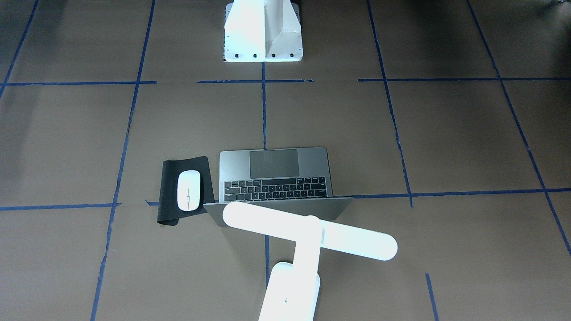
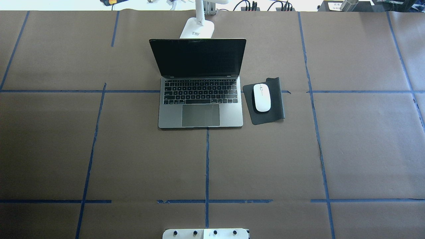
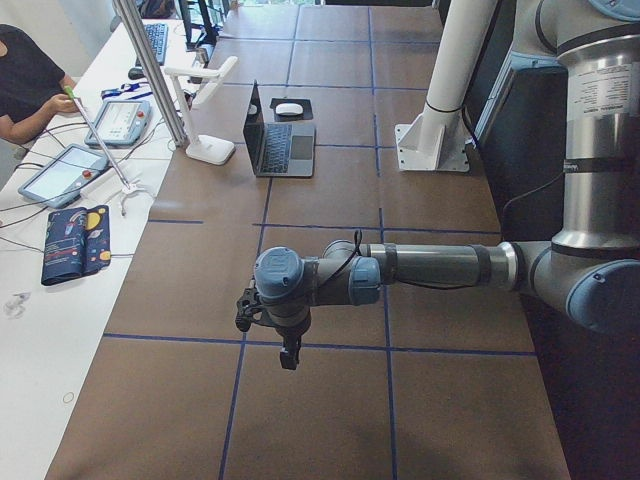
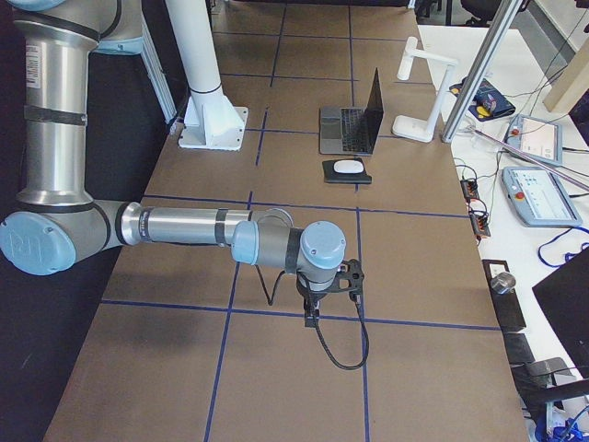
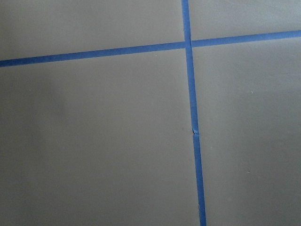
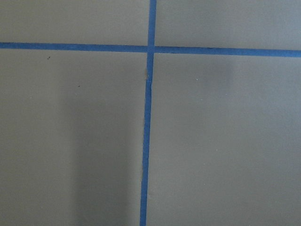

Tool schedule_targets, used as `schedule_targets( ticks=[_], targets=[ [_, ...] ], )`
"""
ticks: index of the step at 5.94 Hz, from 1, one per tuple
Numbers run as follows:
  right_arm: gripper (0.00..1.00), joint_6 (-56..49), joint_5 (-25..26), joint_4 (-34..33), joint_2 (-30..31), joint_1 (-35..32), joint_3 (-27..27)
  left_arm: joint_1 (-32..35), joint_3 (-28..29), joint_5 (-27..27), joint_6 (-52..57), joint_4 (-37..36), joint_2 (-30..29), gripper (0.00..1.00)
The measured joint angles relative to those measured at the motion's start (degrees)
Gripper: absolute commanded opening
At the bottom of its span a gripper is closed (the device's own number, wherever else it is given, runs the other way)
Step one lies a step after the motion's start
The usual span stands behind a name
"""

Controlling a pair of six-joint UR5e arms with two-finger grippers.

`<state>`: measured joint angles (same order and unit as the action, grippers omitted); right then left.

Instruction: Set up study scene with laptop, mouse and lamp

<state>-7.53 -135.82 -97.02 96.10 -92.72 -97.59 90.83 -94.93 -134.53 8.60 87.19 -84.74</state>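
The open grey laptop (image 2: 200, 103) sits at the table's far middle with its screen dark. It also shows in the front view (image 1: 274, 169). The white mouse (image 2: 261, 98) lies on a black mouse pad (image 2: 275, 111) just right of the laptop. The white lamp (image 1: 308, 229) stands behind the laptop, its base (image 2: 197, 30) at the far edge and its bar head over the lid. The left gripper (image 3: 290, 352) and the right gripper (image 4: 311, 316) hang over bare paper far from these things. I cannot tell whether they are open or shut. Both wrist views show only paper and tape.
Brown paper with blue tape lines (image 2: 207, 159) covers the table. The white robot pedestal (image 1: 263, 31) stands at the near middle edge. Beyond the far edge are a metal post (image 3: 150, 70), tablets (image 3: 60, 175) and a seated person (image 3: 25, 80).
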Motion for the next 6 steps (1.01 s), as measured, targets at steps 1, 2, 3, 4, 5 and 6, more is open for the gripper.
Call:
schedule_targets(
  ticks=[1,2,3,4,5,6],
  targets=[
    [1.0,0.08,1.62,-0.23,0.02,-0.23,-0.3,-0.01,0.0,0.03,0.01,0.03,-0.22,1.0],
    [1.0,0.13,2.99,-0.29,0.02,-0.16,-0.26,-0.03,-0.1,0.05,0.01,0.04,-0.24,1.0],
    [1.0,0.2,3.04,-0.26,-0.01,-0.12,-0.19,-0.03,-0.2,0.05,0.04,0.04,-0.25,1.0],
    [1.0,0.23,2.7,-0.19,-0.03,-0.09,-0.26,-0.03,-0.27,0.05,0.08,0.05,-0.22,1.0],
    [1.0,0.26,2.44,-0.1,-0.03,-0.09,-0.21,-0.03,-0.35,0.05,0.13,0.02,-0.1,1.0],
    [1.0,0.34,2.26,-0.02,-0.01,-0.09,-0.02,-0.03,-0.84,0.05,0.17,0.01,0.01,1.0]
  ],
)
